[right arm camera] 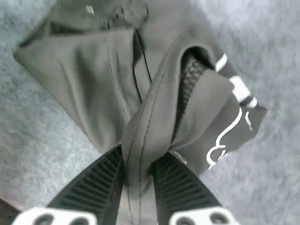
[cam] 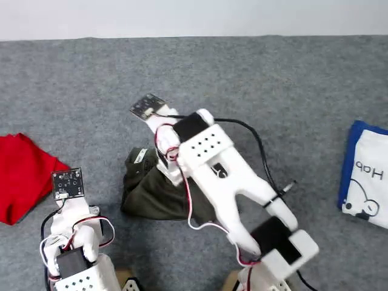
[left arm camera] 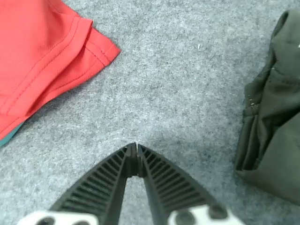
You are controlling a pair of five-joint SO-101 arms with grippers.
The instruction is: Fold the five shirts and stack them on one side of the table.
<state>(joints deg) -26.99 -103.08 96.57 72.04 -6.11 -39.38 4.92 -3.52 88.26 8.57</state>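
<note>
A: Olive shirt (cam: pixel 151 194), where's it lying?
B: Mid-table (cam: pixel 273 85), bunched, long axis running approx. left-right, neck tag sitting at its far-left end. R gripper (right arm camera: pixel 139 154) is clamping a fold of it.
A: L gripper (left arm camera: pixel 136 147)?
B: Sitting fully closed, holding nothing, over bare table btwn olive shirt and red shirt (cam: pixel 21 173) at left edge.
A: Room? Print?
B: Far side's lying open. Blue-white shirt (cam: pixel 367 176) at right edge is showing black lettering.
</note>
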